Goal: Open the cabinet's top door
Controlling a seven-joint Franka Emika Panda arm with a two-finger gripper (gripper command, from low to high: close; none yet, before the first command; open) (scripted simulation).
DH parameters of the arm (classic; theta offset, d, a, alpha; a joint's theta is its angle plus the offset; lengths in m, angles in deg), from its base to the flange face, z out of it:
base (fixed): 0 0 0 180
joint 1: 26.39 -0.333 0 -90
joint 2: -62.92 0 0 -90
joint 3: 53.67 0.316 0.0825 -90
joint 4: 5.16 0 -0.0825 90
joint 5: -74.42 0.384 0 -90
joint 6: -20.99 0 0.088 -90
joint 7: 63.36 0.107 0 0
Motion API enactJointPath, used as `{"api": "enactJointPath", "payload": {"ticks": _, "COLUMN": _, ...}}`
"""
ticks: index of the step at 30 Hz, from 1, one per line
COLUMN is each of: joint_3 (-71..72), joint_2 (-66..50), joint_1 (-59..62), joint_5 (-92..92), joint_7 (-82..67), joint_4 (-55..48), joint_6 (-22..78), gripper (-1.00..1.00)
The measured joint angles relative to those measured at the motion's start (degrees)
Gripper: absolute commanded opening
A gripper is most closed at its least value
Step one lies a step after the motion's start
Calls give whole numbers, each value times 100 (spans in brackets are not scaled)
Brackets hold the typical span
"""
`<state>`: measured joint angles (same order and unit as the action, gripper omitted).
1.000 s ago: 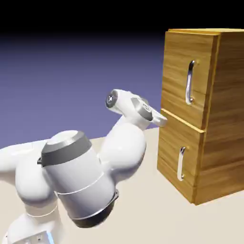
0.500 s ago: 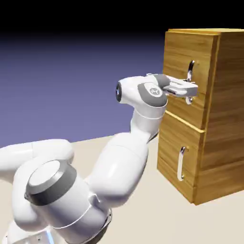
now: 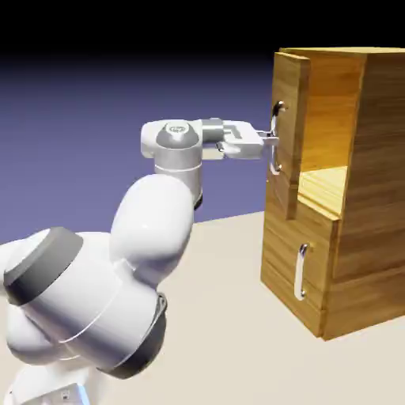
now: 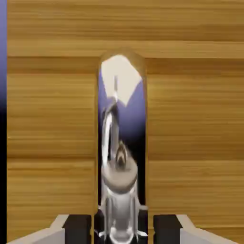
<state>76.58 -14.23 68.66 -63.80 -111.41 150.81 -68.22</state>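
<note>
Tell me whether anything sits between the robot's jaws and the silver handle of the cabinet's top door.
Nothing visible does: the jaws are closed on the curved silver bar handle of the tall wood-grain top door.

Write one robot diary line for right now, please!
gripper: shut on top handle | top door: partly open | bottom door: shut

The handle (image 4: 121, 119) gleams brightly (its reflections look soft) against duller wood (image 4: 52, 109)

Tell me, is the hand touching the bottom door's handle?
Apart. The exterior view shows the hand up at the top handle, well above the bottom handle.
</note>
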Motion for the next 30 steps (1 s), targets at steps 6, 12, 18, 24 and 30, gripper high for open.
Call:
{"api": "enactJointPath", "payload": {"ticks": 6, "joint_3": 473, "joint_2": 660, "joint_1": -518, "joint_5": 700, "joint_7": 547, "joint_4": 59, "joint_6": 1495, "gripper": -100}}
{"api": "enactJointPath", "payload": {"ticks": 12, "joint_3": 730, "joint_2": 1563, "joint_1": -1308, "joint_5": 1617, "joint_7": 1231, "joint_4": -241, "joint_6": 2989, "gripper": -100}}
{"api": "enactJointPath", "payload": {"ticks": 18, "joint_3": 551, "joint_2": 2769, "joint_1": -2398, "joint_5": 2846, "joint_7": 2162, "joint_4": -1047, "joint_6": 4362, "gripper": -100}}
{"api": "enactJointPath", "payload": {"ticks": 24, "joint_3": -116, "joint_2": 4015, "joint_1": -3466, "joint_5": 4129, "joint_7": 3056, "joint_4": -2170, "joint_6": 5100, "gripper": -100}}
{"api": "enactJointPath", "payload": {"ticks": 30, "joint_3": -1099, "joint_2": 5260, "joint_1": -4366, "joint_5": 5281, "joint_7": 3587, "joint_4": -3275, "joint_6": 5192, "gripper": -100}}
